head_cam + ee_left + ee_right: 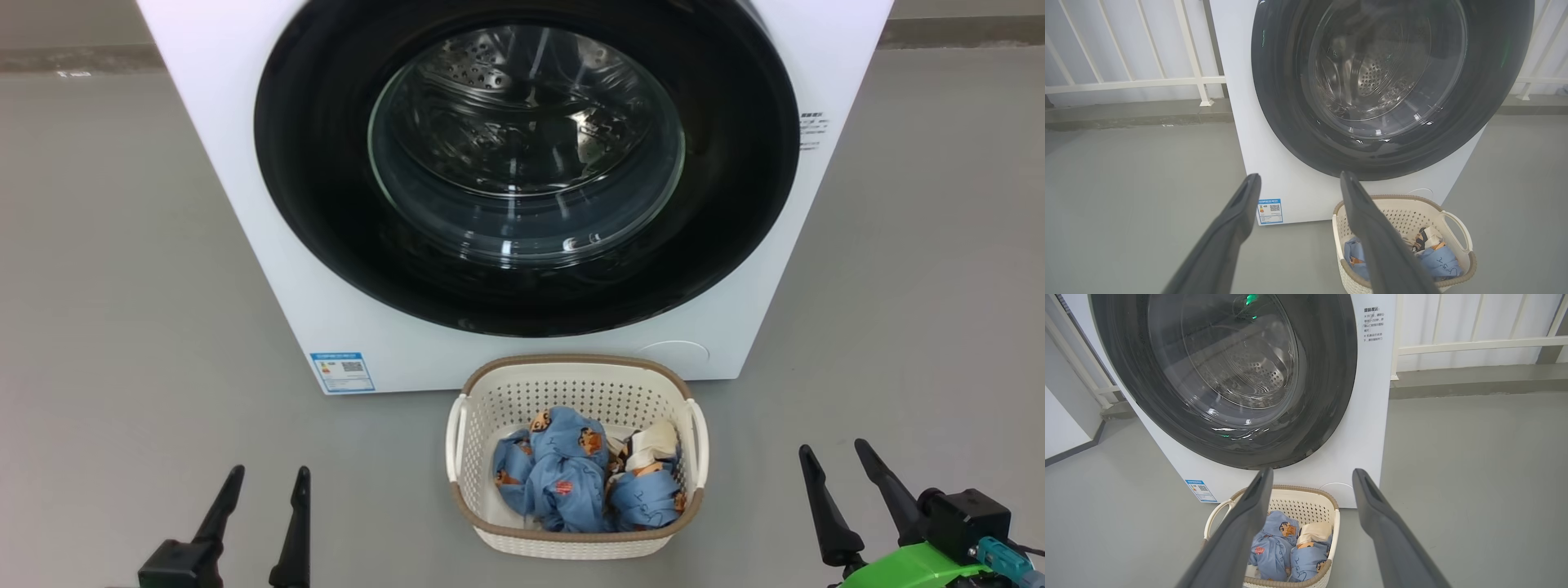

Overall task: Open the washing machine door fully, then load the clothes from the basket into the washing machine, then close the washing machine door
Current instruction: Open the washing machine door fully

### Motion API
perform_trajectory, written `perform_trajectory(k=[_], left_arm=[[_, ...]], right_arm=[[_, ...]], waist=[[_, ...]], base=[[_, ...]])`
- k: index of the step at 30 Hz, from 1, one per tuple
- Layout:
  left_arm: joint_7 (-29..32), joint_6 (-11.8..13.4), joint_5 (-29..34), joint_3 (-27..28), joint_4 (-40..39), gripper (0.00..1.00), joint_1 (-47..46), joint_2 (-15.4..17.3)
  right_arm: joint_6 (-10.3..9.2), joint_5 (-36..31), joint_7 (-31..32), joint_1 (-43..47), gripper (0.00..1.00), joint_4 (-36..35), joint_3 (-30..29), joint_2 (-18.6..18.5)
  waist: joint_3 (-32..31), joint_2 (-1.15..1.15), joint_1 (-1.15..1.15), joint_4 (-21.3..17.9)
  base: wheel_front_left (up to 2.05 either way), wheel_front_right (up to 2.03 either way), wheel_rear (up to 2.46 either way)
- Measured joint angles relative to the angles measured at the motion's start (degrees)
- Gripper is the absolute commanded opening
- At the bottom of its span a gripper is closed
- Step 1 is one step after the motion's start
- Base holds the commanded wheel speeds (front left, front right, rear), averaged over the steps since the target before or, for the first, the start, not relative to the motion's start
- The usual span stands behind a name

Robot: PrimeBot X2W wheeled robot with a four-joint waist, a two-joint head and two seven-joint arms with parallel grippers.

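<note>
While the washing machine door (526, 155) sits shut flat against the front of the washing machine (408, 351), its wide black rim ringing the clear glass bowl, the steel drum shows through the glass. At 6 o'clock below the door, the basket (575, 359) stands on the grey floor (122, 327), just in front of the machine's base; whether the two touch I cannot tell. The clothes (571, 474) lie bunched inside the basket, with light blue cloth bearing orange-brown prints from 9 o'clock through the middle and a cream and orange piece toward 2 o'clock. A small blue label (343, 371) sits on the white front at 7 o'clock of the door.

The left jaws stand open and empty at 8 o'clock of the basket, well apart from it, their dark fingers (220, 506) pointing up toward the machine. The right jaws are likewise spread and hold nothing. They sit at 4 o'clock of the basket, fingers (824, 506) angled toward 11 o'clock, with a green part (914, 567) of that arm at their base.

From the left wrist, a white railing (1126, 84) runs behind the machine on its 9 o'clock side, and the basket lies at 5 o'clock, partly behind one finger
</note>
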Motion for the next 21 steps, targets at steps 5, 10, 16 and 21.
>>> perform_trajectory(k=[5, 10, 16, 21], left_arm=[[0.0, 0.0, 0.0, 0.12, 0.0, 1.0, 0.0, -0.22], [0.0, 0.0, 0.0, 0.12, -0.11, 1.0, 0.0, -0.32], [0.0, 0.0, 0.0, -0.12, -0.2, 1.0, 0.02, -0.8], [0.0, 0.0, -0.29, -0.45, -0.36, 1.0, 0.02, -0.81]], right_arm=[[0.0, -0.01, 0.0, 0.05, 1.0, -0.04, -0.01, 0.3], [0.0, -0.01, 0.0, 0.07, 1.0, -0.05, -0.03, 0.34], [0.0, -0.01, 0.0, 0.07, 1.0, -0.08, -0.15, 0.32], [0.0, -0.01, 0.0, 0.07, 1.0, -0.09, -0.19, 0.32]], waist=[[0.19, 0.0, 0.0, 0.01], [0.28, 0.0, 0.0, 0.02], [0.26, 0.0, 0.0, -0.08], [0.29, 0.0, 0.0, -0.17]], base=[[0.85, 0.85, -1.71], [1.16, 1.16, -2.33], [1.23, 1.23, -2.46], [1.2, 1.2, -2.39]])
